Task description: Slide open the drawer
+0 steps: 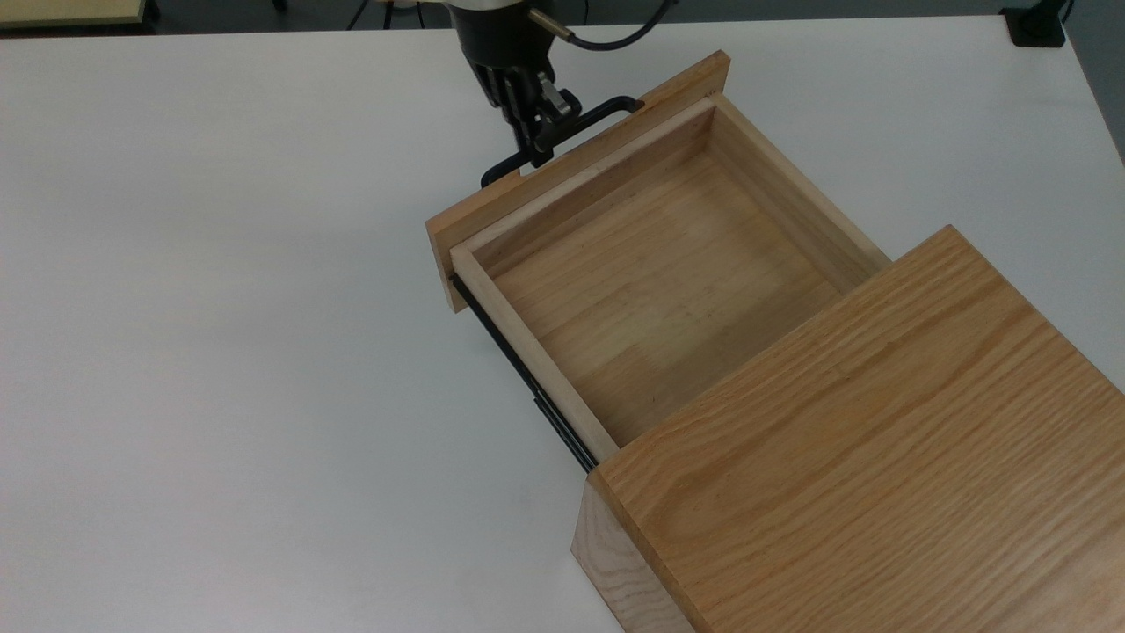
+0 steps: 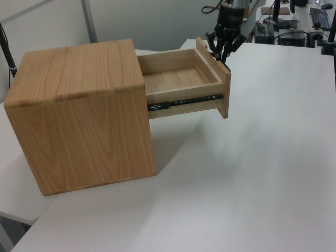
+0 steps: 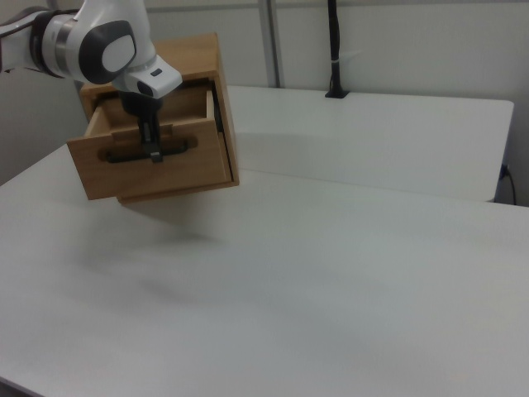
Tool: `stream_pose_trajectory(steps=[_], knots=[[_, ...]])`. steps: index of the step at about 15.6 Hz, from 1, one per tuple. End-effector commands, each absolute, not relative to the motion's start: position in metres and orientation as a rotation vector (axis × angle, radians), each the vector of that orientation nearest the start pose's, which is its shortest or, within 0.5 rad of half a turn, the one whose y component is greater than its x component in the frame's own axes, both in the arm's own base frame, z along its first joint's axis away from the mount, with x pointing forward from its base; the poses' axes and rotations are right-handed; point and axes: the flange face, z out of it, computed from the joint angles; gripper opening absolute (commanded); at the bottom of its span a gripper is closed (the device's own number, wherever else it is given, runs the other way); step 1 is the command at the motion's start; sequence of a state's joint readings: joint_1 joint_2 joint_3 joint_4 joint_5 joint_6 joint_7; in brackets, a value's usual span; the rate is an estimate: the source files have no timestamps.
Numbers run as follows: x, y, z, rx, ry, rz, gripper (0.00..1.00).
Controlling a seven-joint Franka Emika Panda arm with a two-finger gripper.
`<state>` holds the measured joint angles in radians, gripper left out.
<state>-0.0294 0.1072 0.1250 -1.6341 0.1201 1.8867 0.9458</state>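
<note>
Light oak drawer pulled well out, empty, black side rail, pincer clamped on black bar handle

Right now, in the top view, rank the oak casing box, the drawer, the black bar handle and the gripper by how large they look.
1. Oak casing box, though it sits nearest the camera.
2. Drawer, slid well out.
3. Gripper, shut on the handle.
4. Black bar handle.

Light oak wooden drawer: pale, smooth, matt grain; thin black metal bar handle with slight sheen. Larger oak-grain wooden casing box: stronger grain, satin finish. White worktop: smooth, matt. Black end effector: matt.
</note>
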Motion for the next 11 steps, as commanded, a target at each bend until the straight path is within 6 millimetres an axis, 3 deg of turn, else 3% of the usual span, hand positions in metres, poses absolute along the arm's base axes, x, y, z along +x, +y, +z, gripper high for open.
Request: stream_pose_trajectory(steps=[1, 4, 9, 11], knots=[[0.590, 0.040, 0.574, -2.700, 1.278, -0.084, 1.00], [0.588, 0.034, 0.595, -2.708, 1.253, -0.145, 1.00], [0.560, 0.039, 0.635, -2.902, 1.186, -0.199, 1.00], [0.546, 0.056, 0.645, -3.004, 1.047, -0.152, 1.00]])
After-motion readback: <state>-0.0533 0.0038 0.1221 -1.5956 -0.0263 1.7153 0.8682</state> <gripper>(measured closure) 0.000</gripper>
